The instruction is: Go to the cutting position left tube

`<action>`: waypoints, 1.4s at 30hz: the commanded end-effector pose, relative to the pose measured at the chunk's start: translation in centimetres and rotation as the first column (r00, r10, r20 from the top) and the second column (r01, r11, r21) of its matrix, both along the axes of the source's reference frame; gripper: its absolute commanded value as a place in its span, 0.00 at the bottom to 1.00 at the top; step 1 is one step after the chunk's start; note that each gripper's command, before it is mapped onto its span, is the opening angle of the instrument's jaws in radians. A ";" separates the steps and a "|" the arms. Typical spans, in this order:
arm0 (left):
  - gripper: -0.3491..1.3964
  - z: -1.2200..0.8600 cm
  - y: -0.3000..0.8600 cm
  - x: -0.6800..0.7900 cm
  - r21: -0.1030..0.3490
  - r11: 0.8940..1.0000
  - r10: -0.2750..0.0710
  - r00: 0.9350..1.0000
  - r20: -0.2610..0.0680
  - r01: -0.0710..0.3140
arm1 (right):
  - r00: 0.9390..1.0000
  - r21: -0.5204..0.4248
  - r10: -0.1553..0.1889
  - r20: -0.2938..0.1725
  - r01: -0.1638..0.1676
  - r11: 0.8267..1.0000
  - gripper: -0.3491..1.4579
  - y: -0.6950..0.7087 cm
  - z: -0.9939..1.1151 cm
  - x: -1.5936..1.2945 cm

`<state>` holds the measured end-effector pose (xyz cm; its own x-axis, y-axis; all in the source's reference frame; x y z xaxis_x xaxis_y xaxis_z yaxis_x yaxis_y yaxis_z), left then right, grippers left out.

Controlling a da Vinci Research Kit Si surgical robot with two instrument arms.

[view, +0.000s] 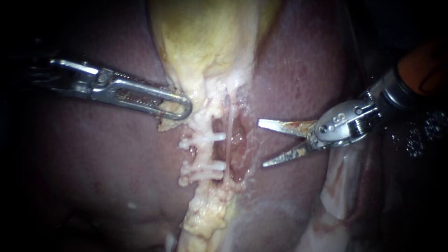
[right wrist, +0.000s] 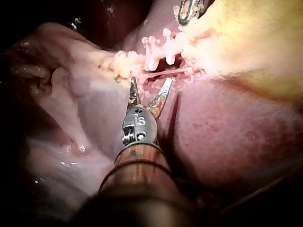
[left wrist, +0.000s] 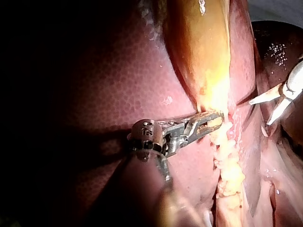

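Note:
The yellow gallbladder (view: 205, 37) narrows downward into a whitish left tube (view: 204, 154) that carries three white clips, an upper clip (view: 207, 138) and two lower clips close together. Just to its right runs a thin pale tube (view: 230, 122) over a raw pocket. My left instrument (view: 179, 106) is shut on the gallbladder's lower edge; the left wrist view shows its jaws (left wrist: 210, 123) holding yellow tissue. My right instrument (view: 261, 143) has two blades standing open, a short way right of the tubes and touching nothing. In the right wrist view the blades (right wrist: 149, 89) point at the thin tube (right wrist: 165, 72) and clips (right wrist: 161, 52).
Dark red liver (view: 93, 168) lies on both sides of the tubes. Yellow fatty tissue (view: 207, 210) continues below the clips. Pale folded tissue (view: 345, 186) lies under the right instrument's shaft. The left instrument's jaw tip (right wrist: 189, 9) shows beyond the clips in the right wrist view.

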<state>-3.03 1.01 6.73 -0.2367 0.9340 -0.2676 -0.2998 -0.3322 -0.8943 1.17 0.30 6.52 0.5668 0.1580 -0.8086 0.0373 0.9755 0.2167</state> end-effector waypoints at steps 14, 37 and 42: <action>0.00 -1.04 0.28 0.43 0.033 0.997 -0.072 0.995 0.066 0.069 | 1.000 0.000 -0.001 -0.001 0.001 1.000 0.94 -0.01 -0.01 0.00; 0.00 -0.94 0.23 0.43 0.027 0.997 -0.073 0.995 0.063 0.071 | 0.996 0.253 -0.002 -0.088 0.024 0.967 0.95 -0.26 -0.03 0.61; 0.00 -0.93 0.22 0.42 0.026 0.997 -0.073 0.995 0.063 0.072 | 0.996 0.302 0.002 -0.093 0.026 0.953 0.95 -0.32 0.23 0.78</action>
